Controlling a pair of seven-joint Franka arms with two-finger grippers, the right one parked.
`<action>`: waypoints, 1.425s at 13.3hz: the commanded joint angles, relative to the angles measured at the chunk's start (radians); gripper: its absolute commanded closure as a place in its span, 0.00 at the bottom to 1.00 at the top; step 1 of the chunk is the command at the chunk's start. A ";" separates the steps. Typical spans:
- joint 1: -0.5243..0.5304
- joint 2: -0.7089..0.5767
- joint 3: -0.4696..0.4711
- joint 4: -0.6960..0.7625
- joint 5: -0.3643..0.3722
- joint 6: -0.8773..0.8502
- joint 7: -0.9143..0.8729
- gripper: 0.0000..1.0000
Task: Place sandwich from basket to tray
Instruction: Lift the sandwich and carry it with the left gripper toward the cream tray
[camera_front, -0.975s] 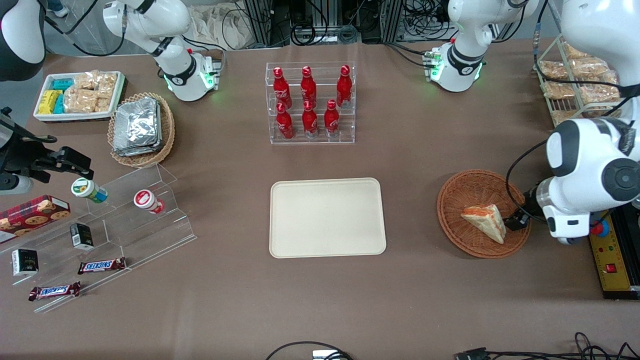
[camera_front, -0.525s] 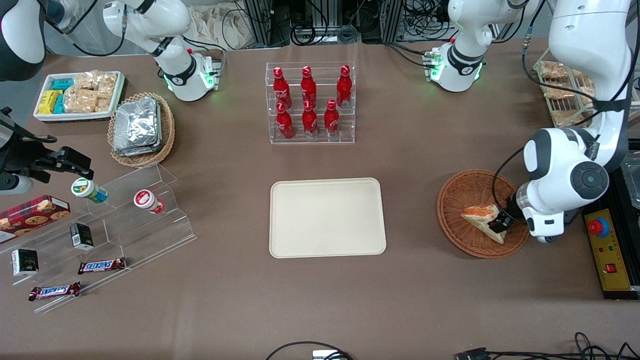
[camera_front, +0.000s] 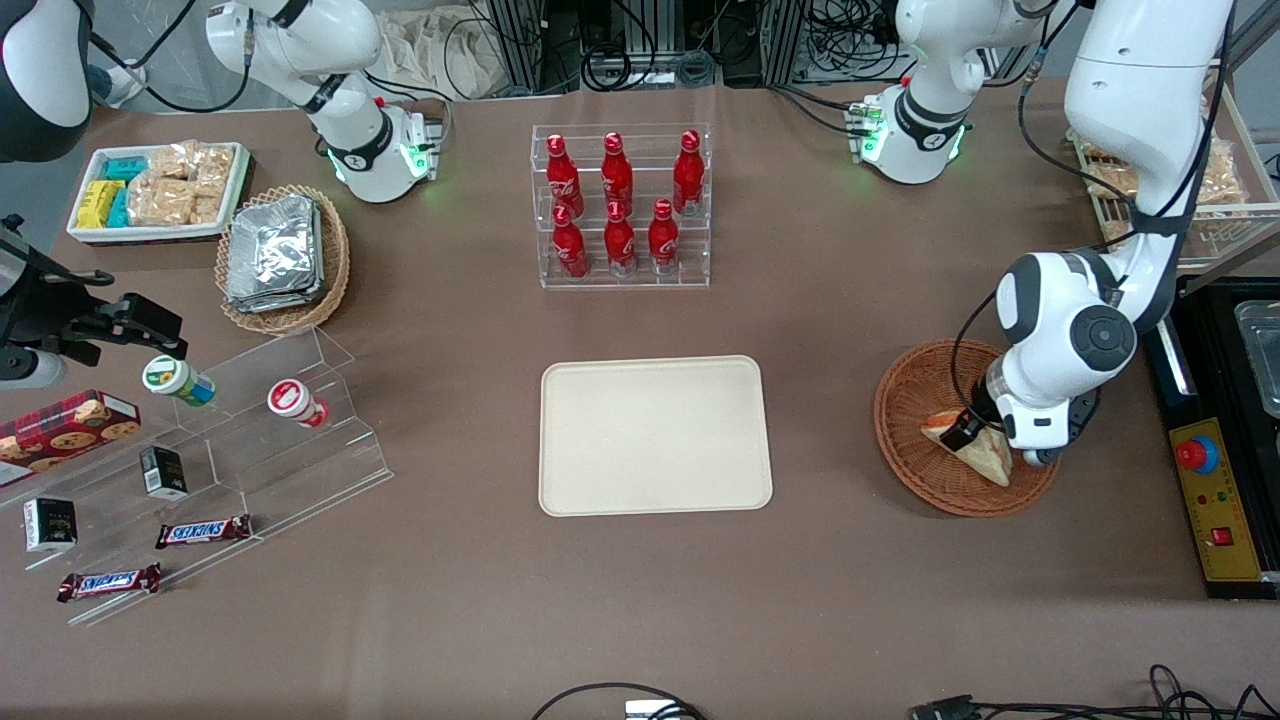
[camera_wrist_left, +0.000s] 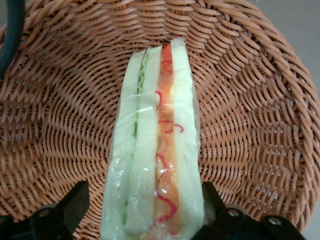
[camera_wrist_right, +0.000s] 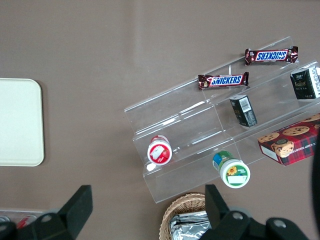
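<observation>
Jaws spread wide, one finger (camera_wrist_left: 70, 207) on each side of the sandwich (camera_wrist_left: 157, 150), neither pressing it as far as the wrist view shows — the gripper (camera_front: 975, 432) is down inside the basket (camera_front: 905, 395), straddling the wedge. One sandwich lies in that basket, wrapped in clear film, its edge layers of green and orange-red turned up toward the wrist camera. The basket sits toward the working arm's end of the table. One tray (camera_front: 655, 436) lies at the table's middle, well apart from the basket, with nothing on it.

Farther from the front camera than the tray stands a clear rack (camera_front: 620, 275) holding six red bottles (camera_front: 619, 240) — three in each row. Toward the parked arm's end, a tan basket (camera_front: 335, 265) holds a stack of foil packets (camera_front: 272, 250); beside it a white tray (camera_front: 90, 232) carries snack packets. Nearer the camera, a clear stepped stand (camera_front: 300, 455) bears two small cups (camera_front: 178, 380), two dark small boxes (camera_front: 162, 472) and two Snickers bars (camera_front: 203, 531). One cookie box (camera_front: 65, 425) sits at its edge.
</observation>
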 joint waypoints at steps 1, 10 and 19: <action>0.003 -0.005 0.000 0.020 -0.001 -0.014 0.019 0.41; -0.136 -0.013 -0.003 0.459 0.006 -0.607 0.158 1.00; -0.529 0.260 -0.004 0.675 0.000 -0.504 0.149 1.00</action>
